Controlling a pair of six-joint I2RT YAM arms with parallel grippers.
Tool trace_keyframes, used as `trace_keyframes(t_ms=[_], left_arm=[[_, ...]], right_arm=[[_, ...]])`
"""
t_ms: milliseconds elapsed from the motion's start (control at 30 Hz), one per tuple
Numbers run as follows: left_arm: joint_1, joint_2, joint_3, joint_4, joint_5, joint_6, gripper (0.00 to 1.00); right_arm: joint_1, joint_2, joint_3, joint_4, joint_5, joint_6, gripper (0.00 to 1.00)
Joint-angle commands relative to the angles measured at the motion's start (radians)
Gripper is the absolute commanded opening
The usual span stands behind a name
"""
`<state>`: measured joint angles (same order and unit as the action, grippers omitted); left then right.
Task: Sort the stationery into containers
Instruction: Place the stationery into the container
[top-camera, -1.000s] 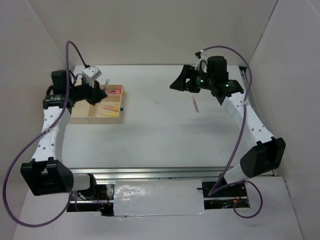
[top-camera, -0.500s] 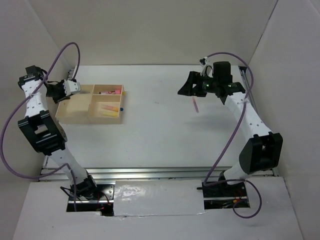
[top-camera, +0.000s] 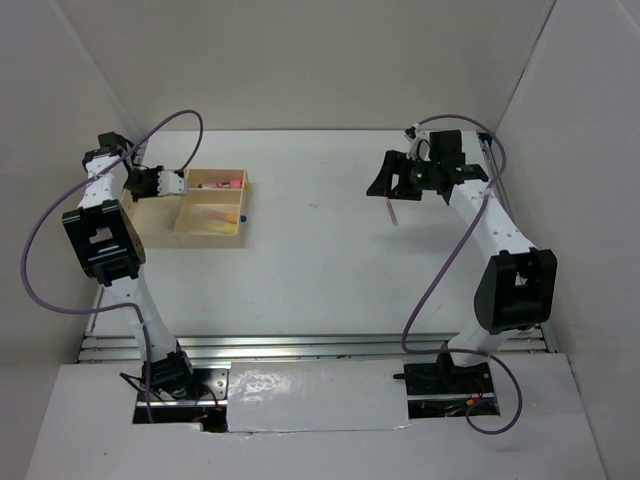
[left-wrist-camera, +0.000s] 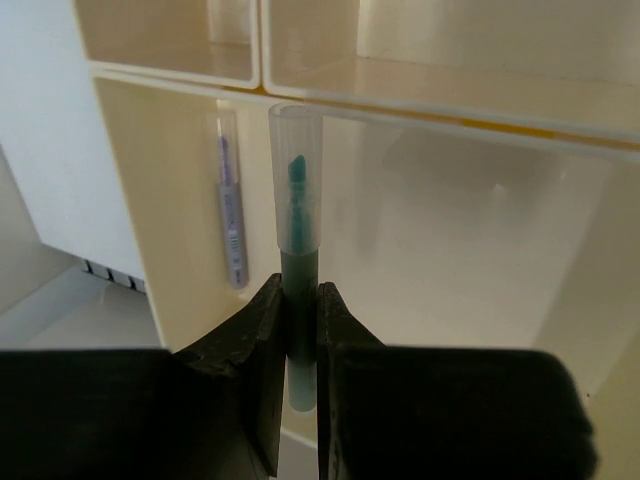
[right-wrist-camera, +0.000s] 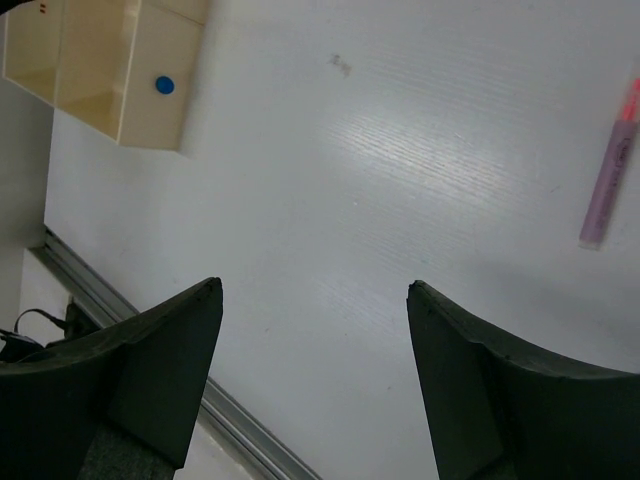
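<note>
White walls box in a white table (top-camera: 320, 270), and over the last second the left arm has folded back from the middle of the wooden tray (top-camera: 212, 238) to its left end. The left gripper (left-wrist-camera: 297, 300) is pinched on a clear-capped green pen (left-wrist-camera: 297, 190), now poised over the compartment where a thin light purple pen (left-wrist-camera: 232, 215) lies, so a drop looks close. The right gripper (right-wrist-camera: 315, 290), jaws spread and empty, has drifted slightly toward the pink pen (right-wrist-camera: 608, 170), which lies loose on the table, well apart from the tray. From above, the left arm hides the back of that compartment, and whether the green pen touches its floor cannot be told.
</note>
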<state>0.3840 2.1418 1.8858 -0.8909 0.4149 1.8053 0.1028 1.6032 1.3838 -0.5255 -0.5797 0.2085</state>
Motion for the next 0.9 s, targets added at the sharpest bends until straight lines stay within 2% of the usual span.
trace_keyframes(t_ms=[0, 167, 300, 533, 867], left_arm=[[-0.013, 0.05, 0.053, 0.03, -0.024, 0.009, 0.13], [-0.025, 0.073, 0.02, 0.113, -0.039, -0.04, 0.17], [-0.033, 0.104, 0.022, 0.138, -0.059, -0.052, 0.25], [-0.02, 0.148, 0.056, 0.113, -0.091, -0.026, 0.23], [0.026, 0.121, 0.03, 0.112, -0.042, 0.006, 0.2]], right_arm=[[-0.02, 0.029, 0.027, -0.002, 0.032, -0.029, 0.81], [-0.054, 0.081, 0.066, -0.027, 0.027, -0.026, 0.81], [-0.063, 0.121, 0.089, -0.044, 0.049, -0.041, 0.81], [-0.095, 0.178, 0.098, -0.064, 0.046, -0.044, 0.81], [-0.095, 0.173, 0.08, -0.059, 0.044, -0.047, 0.81]])
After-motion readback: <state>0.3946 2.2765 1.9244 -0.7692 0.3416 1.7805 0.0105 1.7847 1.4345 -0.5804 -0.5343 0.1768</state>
